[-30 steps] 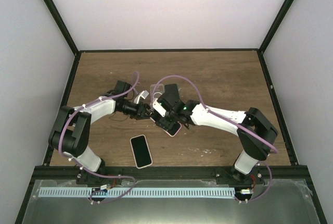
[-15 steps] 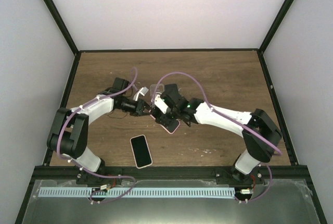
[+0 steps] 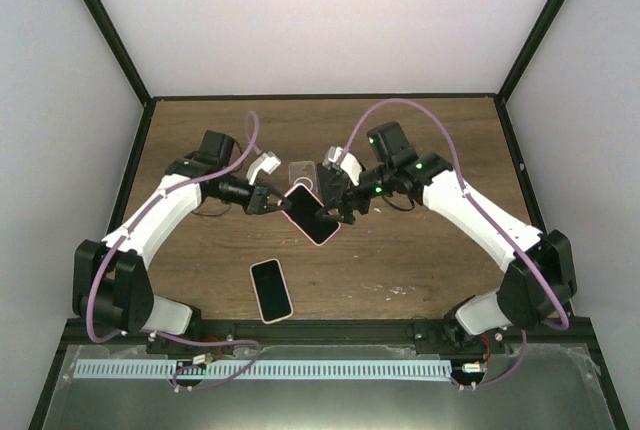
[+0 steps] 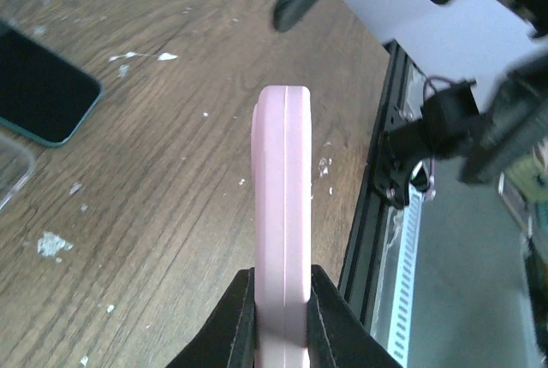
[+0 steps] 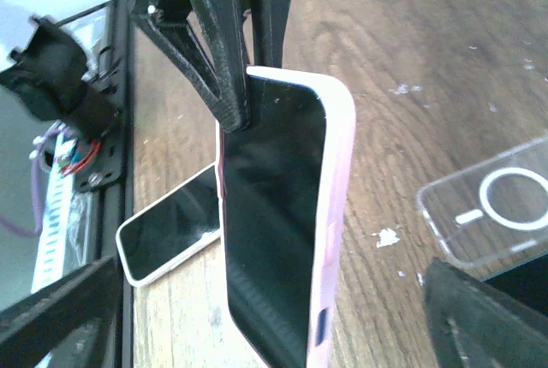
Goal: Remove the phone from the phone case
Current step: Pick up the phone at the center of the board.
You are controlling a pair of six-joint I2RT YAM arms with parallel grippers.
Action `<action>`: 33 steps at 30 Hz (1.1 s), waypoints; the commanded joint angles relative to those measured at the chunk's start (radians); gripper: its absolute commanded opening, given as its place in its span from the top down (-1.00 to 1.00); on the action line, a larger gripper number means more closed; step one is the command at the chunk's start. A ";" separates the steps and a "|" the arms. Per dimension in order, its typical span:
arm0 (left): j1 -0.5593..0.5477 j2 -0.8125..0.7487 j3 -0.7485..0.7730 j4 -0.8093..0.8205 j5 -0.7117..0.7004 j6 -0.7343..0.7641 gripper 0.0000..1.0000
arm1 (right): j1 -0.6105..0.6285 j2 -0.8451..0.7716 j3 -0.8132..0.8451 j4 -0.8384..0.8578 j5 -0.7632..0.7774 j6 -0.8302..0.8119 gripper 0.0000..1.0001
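The phone [image 5: 270, 214], black screen showing, sits inside the pink phone case [image 3: 311, 213] and hangs in the air above the table's middle. My left gripper [image 3: 270, 200] is shut on the case's end, with a black finger [image 4: 233, 321] pressed against each flat side of the pink case [image 4: 283, 205]. Its fingers [image 5: 224, 51] show at the top of the right wrist view. My right gripper [image 3: 345, 207] stands open at the opposite end. Its fingers [image 5: 60, 312] are spread wide on both sides of the phone and do not touch it.
A white-cased phone [image 3: 271, 290] lies face up near the front edge. A clear case [image 5: 492, 210] with a ring mark lies on the wood beyond the arms, and a dark green phone [image 4: 38, 86] rests beside it. White flecks dot the table [image 3: 430, 140].
My left gripper has shut on the pink case and carried it up and back. The right gripper has opened, let go of it, and drawn off to the right.
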 commanded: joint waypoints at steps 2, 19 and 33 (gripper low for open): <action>-0.063 -0.019 0.086 -0.194 0.019 0.357 1.00 | -0.027 0.093 0.106 -0.229 -0.199 -0.148 -0.63; -0.191 0.084 0.207 -0.257 -0.108 0.498 1.00 | -0.003 0.173 0.193 -0.352 -0.218 -0.310 0.11; -0.191 0.065 0.189 -0.121 -0.098 0.347 0.62 | 0.023 0.167 0.181 -0.318 -0.185 -0.288 0.99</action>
